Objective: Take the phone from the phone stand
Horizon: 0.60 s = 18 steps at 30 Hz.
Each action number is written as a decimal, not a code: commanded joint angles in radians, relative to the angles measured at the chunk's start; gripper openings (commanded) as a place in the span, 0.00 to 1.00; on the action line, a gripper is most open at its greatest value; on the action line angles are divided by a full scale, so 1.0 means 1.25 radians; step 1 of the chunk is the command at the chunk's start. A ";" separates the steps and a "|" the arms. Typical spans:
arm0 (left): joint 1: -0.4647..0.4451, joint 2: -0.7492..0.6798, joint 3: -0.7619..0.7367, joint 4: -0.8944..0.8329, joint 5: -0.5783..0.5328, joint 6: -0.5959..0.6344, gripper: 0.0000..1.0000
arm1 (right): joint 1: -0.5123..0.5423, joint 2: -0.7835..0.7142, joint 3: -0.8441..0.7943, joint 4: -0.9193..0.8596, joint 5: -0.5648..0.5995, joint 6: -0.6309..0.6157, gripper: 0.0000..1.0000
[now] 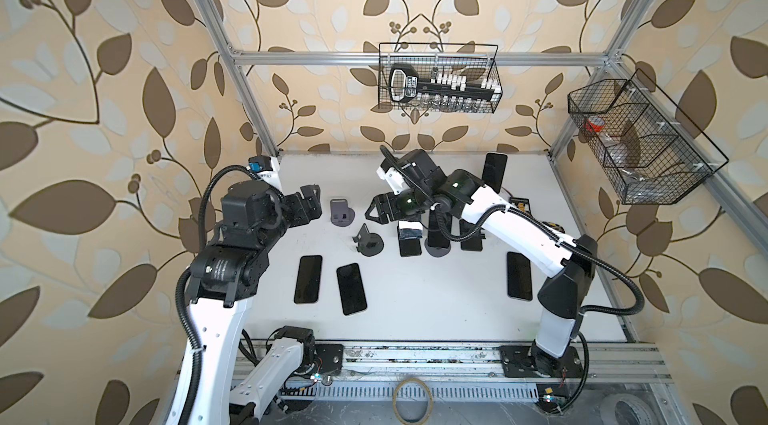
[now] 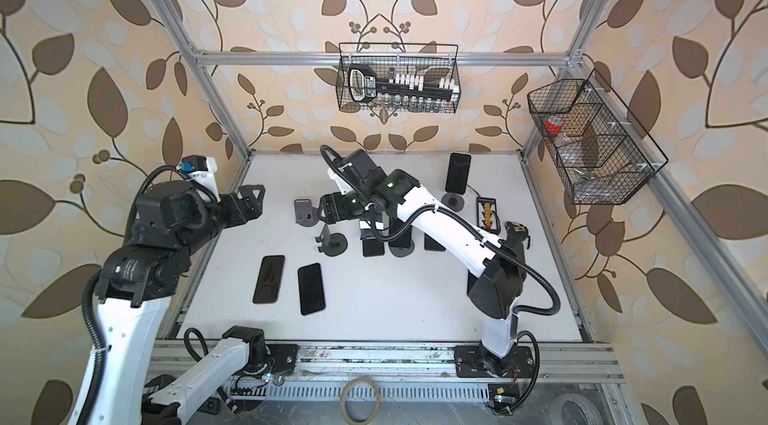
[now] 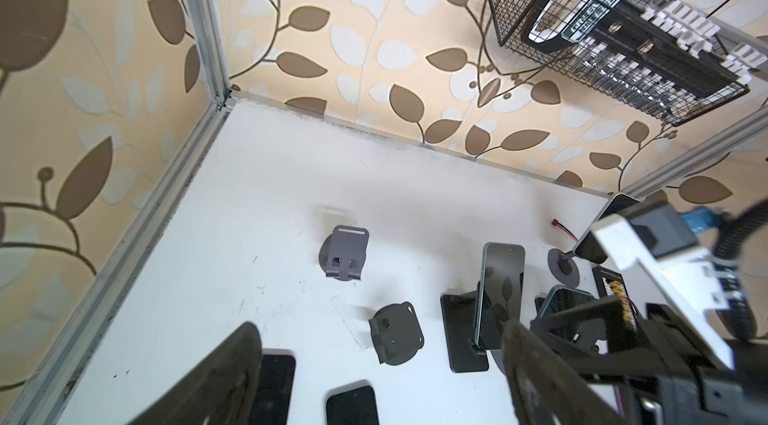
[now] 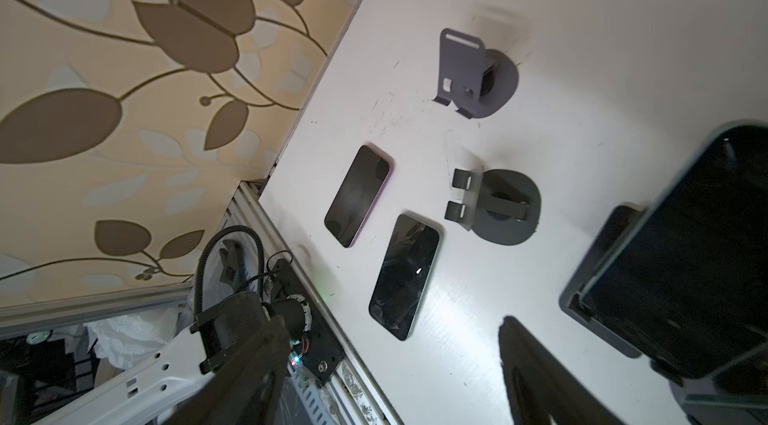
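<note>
Right claw (image 1: 370, 211) parted, empty | arm (image 1: 519, 223) bent over standing phone (image 3: 500, 290) | left claw (image 1: 316, 199) parted, empty, aloft

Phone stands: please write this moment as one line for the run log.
left tool: open, empty | right tool: open, empty | grey stand: no phone | black stand: no phone | rear stand: phone upright
</note>
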 commanded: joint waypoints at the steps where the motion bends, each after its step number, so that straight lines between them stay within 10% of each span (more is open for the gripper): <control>1: -0.011 0.066 0.041 0.056 0.055 -0.075 0.87 | -0.036 -0.077 -0.064 0.030 0.053 -0.028 0.81; 18: -0.186 0.255 0.100 0.142 0.021 -0.064 0.88 | -0.162 -0.240 -0.215 0.054 0.098 -0.025 0.82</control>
